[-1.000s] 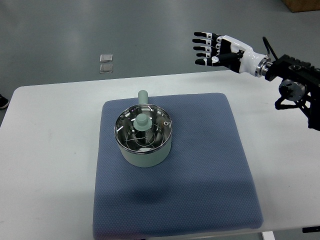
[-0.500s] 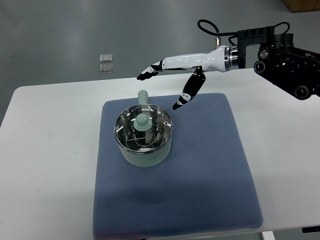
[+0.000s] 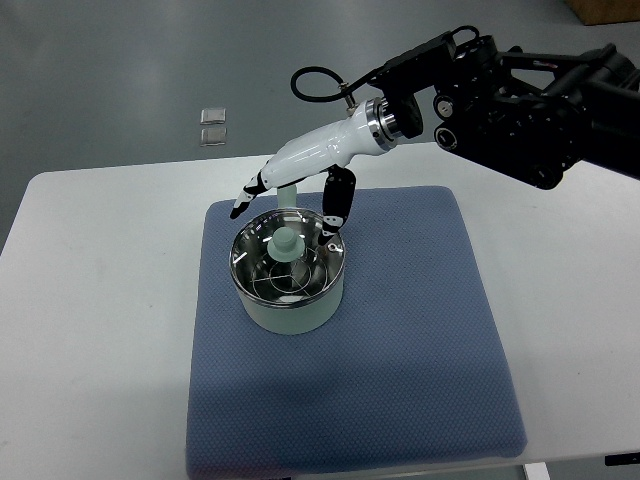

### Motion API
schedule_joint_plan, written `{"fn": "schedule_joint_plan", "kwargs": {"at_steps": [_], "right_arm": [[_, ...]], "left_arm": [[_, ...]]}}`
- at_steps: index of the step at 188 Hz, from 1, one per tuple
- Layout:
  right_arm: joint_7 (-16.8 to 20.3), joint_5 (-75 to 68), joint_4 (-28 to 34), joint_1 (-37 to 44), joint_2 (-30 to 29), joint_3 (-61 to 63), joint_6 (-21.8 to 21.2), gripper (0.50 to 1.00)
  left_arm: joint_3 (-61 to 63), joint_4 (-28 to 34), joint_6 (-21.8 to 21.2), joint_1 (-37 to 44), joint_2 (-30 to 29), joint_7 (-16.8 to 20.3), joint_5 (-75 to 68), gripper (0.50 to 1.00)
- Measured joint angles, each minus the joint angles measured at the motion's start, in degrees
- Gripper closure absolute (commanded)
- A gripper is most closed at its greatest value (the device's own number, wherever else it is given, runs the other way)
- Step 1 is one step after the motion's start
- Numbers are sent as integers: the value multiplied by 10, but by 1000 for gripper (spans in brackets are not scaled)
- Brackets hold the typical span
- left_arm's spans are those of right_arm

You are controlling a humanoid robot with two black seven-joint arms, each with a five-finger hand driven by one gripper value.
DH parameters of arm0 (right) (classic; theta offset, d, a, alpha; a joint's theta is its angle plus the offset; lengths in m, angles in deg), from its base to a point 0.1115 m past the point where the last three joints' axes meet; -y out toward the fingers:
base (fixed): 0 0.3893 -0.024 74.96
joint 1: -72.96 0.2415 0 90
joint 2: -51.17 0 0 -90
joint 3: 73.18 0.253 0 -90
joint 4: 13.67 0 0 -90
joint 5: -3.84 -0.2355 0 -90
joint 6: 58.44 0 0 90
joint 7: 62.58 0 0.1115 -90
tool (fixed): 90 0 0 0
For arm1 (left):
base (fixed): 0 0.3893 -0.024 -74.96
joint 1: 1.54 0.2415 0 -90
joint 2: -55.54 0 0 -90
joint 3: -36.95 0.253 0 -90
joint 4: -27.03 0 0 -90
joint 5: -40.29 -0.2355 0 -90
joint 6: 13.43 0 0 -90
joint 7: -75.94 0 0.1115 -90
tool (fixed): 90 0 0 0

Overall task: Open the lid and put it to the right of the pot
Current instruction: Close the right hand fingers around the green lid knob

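A pale green pot (image 3: pixel 287 310) stands on the blue mat (image 3: pixel 400 340), left of its middle, its green handle pointing away from me. A glass lid (image 3: pixel 288 262) with a steel rim and a pale green knob (image 3: pixel 285 244) sits on the pot. My right hand (image 3: pixel 288 208) hangs over the pot's far rim, open: the fingers (image 3: pixel 250 192) stretch out to the left and the thumb (image 3: pixel 334 212) points down beside the knob's right. It touches nothing that I can see. The pot's handle is partly hidden behind the hand.
The mat lies on a white table (image 3: pixel 90 300). To the right of the pot the mat is bare. The right arm's black body (image 3: pixel 520 90) fills the upper right. Two small pale squares (image 3: pixel 212 126) lie on the grey floor beyond the table.
The right hand has swung in from the far right, turned over and come down over the pot's far rim, close to the lid's knob. Pot and lid have not moved.
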Motion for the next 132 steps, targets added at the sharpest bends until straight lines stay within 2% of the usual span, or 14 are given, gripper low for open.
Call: {"fn": "schedule_joint_plan", "kwargs": {"at_steps": [64, 81, 132], "right_arm": [[3, 27, -25, 5, -30, -48, 27, 585], [3, 28, -28, 3, -30, -56, 31, 632], [5, 29, -30, 0, -31, -59, 33, 687]], "left_arm": [[0, 0, 0, 0, 0, 0, 0, 500], [0, -1, 0, 0, 0, 0, 0, 500], [0, -3, 1, 0, 0, 0, 0, 500]]}}
